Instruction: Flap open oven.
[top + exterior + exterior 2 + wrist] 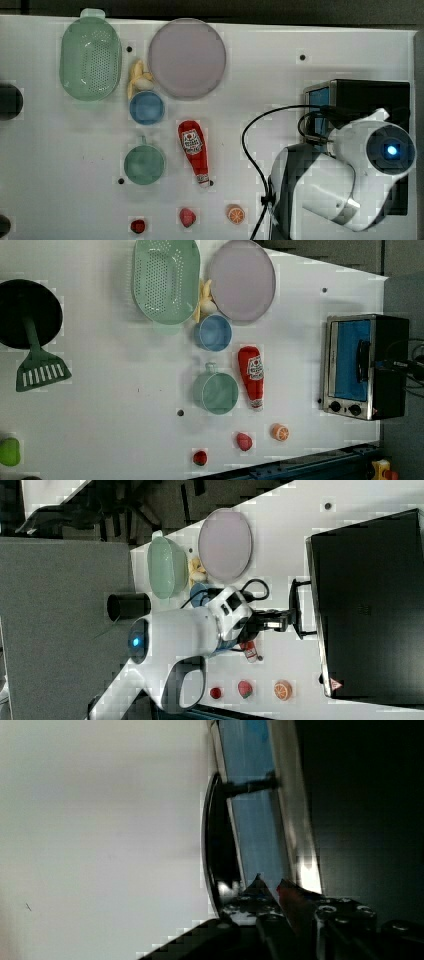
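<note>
Oven [365, 367] sits at the table's [125, 405] edge, the left view's right, door shut. Gripper [286, 621] is at the handle [296, 609], fingers nearly closed, apparently around the bar. Bar runs along the door's top edge, so the pull goes outward and down.

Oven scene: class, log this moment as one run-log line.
task: flap open oven | oven: door shut | gripper: at door handle, fingers nearly closed, grip unclear | table: ketchup bottle lying flat
</note>
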You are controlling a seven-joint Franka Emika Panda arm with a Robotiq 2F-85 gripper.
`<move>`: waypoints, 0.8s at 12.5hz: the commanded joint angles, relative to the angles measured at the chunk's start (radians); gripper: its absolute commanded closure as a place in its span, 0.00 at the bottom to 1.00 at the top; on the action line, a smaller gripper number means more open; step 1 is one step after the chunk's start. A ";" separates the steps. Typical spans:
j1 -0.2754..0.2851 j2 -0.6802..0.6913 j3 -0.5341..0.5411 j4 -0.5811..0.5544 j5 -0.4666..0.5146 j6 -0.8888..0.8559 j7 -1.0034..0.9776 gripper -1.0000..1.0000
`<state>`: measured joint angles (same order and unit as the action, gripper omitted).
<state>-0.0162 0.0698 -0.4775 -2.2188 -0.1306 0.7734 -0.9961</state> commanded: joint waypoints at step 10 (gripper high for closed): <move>0.024 0.095 0.046 -0.012 -0.017 0.059 -0.011 0.83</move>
<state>-0.0193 0.1567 -0.4663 -2.2324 -0.1523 0.8384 -0.9971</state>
